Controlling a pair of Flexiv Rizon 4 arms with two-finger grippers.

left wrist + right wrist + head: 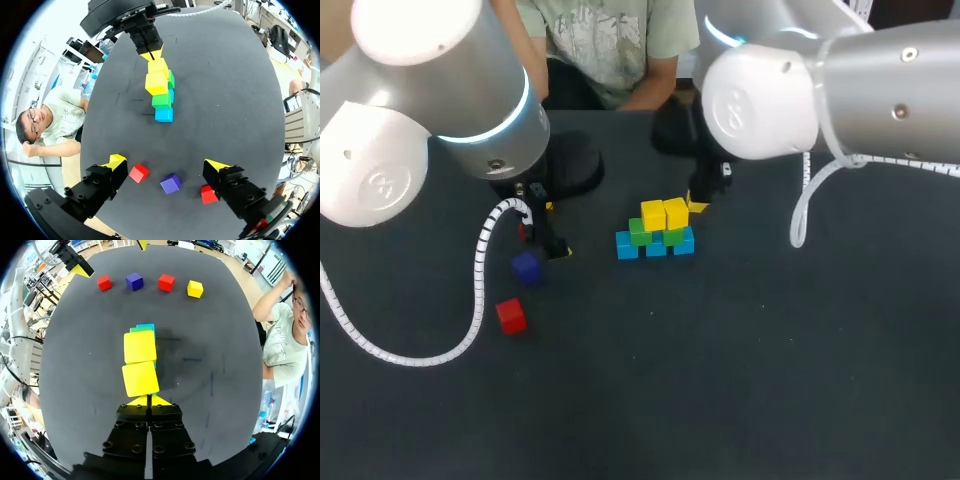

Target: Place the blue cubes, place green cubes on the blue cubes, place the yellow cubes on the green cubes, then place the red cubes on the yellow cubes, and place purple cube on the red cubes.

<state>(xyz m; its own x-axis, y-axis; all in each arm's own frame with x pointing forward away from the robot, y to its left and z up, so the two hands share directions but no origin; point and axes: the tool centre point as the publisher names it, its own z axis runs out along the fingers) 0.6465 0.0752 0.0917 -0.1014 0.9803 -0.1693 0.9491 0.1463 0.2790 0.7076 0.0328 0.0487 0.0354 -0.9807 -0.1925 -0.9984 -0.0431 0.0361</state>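
The yellow layer looks to be the step in hand. At the centre of the head view the stack stands on the tabletop [770, 360]: blue cubes [655, 246] at the bottom, green cubes [640, 231] on them, and two yellow cubes [665, 213] side by side on top. A loose yellow cube [195, 289] lies apart in a row with the two red cubes [139, 173] and the purple cube [171, 183], left of centre in the head view.

The right arm enters from the upper right and drops its wrist behind the stack. The right pincer [148, 400] has its tips pressed together with nothing in it, just beside the nearer stacked yellow cube.

The left arm enters from the upper left, its wrist pointing down over the loose row. The left pincer [167, 163] is spread wide and empty, with the purple cube and one red cube under the gap.

Next, I judge, the left pincer should shift along the row to the loose yellow cube, lower and close on it.
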